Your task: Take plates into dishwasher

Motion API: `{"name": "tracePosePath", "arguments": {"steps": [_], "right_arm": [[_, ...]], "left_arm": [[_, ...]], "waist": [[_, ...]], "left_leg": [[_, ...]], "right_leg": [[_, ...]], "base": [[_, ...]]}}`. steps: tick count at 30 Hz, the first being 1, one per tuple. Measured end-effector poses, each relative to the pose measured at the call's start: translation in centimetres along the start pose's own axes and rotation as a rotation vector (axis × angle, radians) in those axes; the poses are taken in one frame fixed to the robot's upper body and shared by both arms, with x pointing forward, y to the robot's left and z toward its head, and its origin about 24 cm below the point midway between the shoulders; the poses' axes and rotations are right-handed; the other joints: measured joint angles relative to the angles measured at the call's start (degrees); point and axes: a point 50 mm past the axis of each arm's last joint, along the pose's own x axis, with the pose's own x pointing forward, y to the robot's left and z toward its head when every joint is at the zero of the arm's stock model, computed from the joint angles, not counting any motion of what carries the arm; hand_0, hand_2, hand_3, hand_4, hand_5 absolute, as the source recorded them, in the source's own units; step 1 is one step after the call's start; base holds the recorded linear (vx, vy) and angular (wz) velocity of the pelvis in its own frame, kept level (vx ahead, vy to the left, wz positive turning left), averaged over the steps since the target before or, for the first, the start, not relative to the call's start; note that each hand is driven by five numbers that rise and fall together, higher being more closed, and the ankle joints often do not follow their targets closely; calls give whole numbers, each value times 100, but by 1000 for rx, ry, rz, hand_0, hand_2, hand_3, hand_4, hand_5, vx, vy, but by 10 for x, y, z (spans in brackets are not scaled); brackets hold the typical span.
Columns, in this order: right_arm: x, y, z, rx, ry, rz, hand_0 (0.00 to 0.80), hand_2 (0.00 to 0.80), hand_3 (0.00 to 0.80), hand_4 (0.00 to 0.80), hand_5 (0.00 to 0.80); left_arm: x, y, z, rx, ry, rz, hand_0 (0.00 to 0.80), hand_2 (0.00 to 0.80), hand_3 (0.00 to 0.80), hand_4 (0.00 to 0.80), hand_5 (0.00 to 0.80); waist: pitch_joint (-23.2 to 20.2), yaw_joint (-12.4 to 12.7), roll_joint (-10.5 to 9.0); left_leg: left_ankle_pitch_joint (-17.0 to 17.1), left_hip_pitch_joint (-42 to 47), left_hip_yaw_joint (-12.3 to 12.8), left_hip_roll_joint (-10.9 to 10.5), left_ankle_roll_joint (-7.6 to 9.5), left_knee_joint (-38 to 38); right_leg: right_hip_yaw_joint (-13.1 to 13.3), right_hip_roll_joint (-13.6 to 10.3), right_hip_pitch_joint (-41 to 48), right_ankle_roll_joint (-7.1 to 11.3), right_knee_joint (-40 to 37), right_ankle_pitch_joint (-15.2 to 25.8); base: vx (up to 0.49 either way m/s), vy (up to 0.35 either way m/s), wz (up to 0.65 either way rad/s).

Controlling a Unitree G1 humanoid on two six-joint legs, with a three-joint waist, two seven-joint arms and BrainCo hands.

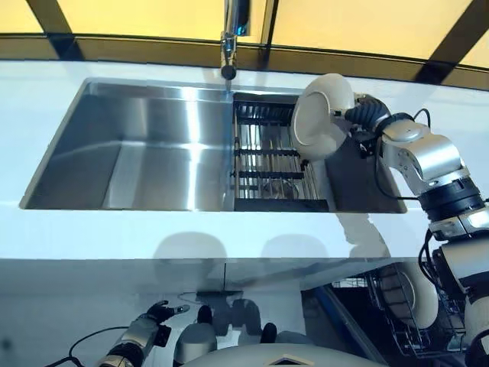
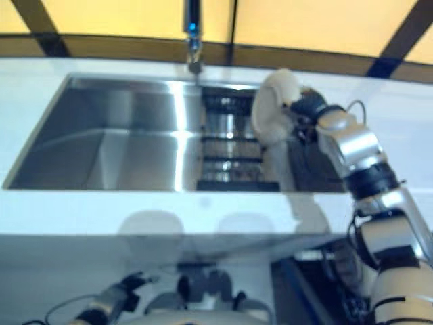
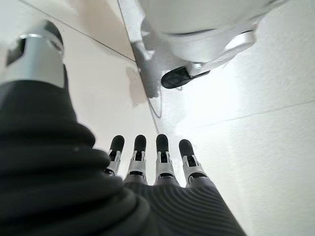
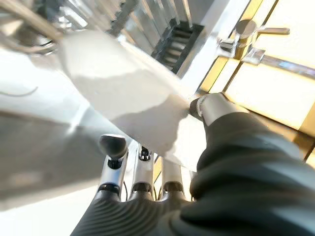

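White plate (image 1: pixel 322 115) is held up on its edge by the right hand (image 1: pixel 365 116), above the right part of the sink (image 1: pixel 153 153) and over the dark drying rack (image 1: pixel 271 164) that sits inside this sink. In the right wrist view the thumb (image 4: pixel 209 108) presses on one face of the plate (image 4: pixel 133 93) and the fingers (image 4: pixel 114 147) go behind the other face, so the hand pinches the plate at its rim. The plate is tilted, its round face turned toward the empty left basin of the sink. It does not touch the rack; it is a little above the rack's right end.

The faucet (image 1: pixel 231 38) stands at the far edge of the sink, near the middle, just beside the upper left of the plate. A white counter (image 1: pixel 229 229) goes around the sink on all sides.

Below the counter, on the near right of the sink, a wire dishwasher basket (image 1: pixel 405 313) shows, and one more plate (image 1: pixel 420 294) stands in it.

The left hand (image 1: pixel 157 315) hangs low, below the near edge of the counter and to the left of the sink's middle. In the left wrist view its fingers (image 3: pixel 162 152) are straight and relaxed, side by side, and they hold nothing.
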Motion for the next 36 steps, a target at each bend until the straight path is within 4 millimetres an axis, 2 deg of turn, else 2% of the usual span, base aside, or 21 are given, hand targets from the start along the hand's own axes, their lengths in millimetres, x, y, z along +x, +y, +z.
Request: {"name": "tracePosePath", "arguments": {"steps": [3,7,13,15,17,20,25,34,36], "right_arm": [[-2,-8,-6,12,-1,-19,800,800,800,800,800],[-11,-36,-16,10,20,-100,800,800,800,800,800],[-20,-62,-13,7,-5,-174,800,800,800,800,800],[-24,-71,-10,24,-25,-194,800,800,800,800,800],[-27,-75,-6,53,-50,-196,800,800,800,800,800],[-32,-81,1,94,-88,-222,800,800,800,800,800],[-36,-86,1,91,-104,-241,800,800,800,800,800],[-56,-120,4,-8,-91,-304,800,800,800,800,800],[-58,-123,-1,-29,-74,-304,800,800,800,800,800]], "left_arm": [[0,-1,-1,3,4,-7,0,0,0,0,0],[0,1,-1,39,3,1,0,0,0,0,0],[0,2,-4,41,11,2,0,0,0,0,0],[0,2,-3,42,8,0,0,0,0,0,0],[0,3,-4,55,10,-2,0,0,0,0,0],[0,3,-6,79,18,-2,0,0,0,0,0],[0,2,-6,78,12,-9,0,0,0,0,0],[0,3,-17,78,43,-7,0,0,0,0,0],[0,3,-18,78,46,-7,0,0,0,0,0]], "waist": [[-82,-124,-19],[-166,-189,-79],[-186,-443,-102],[-193,-451,-93],[-194,-449,-92],[-201,-584,-94],[-215,-599,-95],[-239,-716,-106],[-300,-732,-117]], "left_leg": [[-16,20,72,24,-9,-5],[-32,19,178,63,-25,-2],[-41,43,307,79,-25,-4],[-50,49,389,97,-28,-7],[-52,48,443,110,-30,-7],[-60,78,477,114,-33,-9],[-85,111,556,123,-38,-7],[-107,106,603,127,-44,-7],[-114,91,624,133,-49,-9]], "right_leg": [[66,16,-13,-8,0,5],[197,46,-84,-28,0,25],[315,51,-130,-25,-1,60],[414,65,-173,-29,-2,83],[451,74,-200,-34,-3,101],[509,78,-200,-33,-4,104],[589,85,-201,-32,-3,109],[619,90,-241,-34,-4,110],[646,94,-276,-34,-4,109]], "base": [[20,-26,-15],[15,-37,-16],[14,-25,-12],[7,-21,-21],[7,-4,-16],[26,3,-7],[21,-14,-9],[-1,-6,-1],[-7,-20,-6]]}}
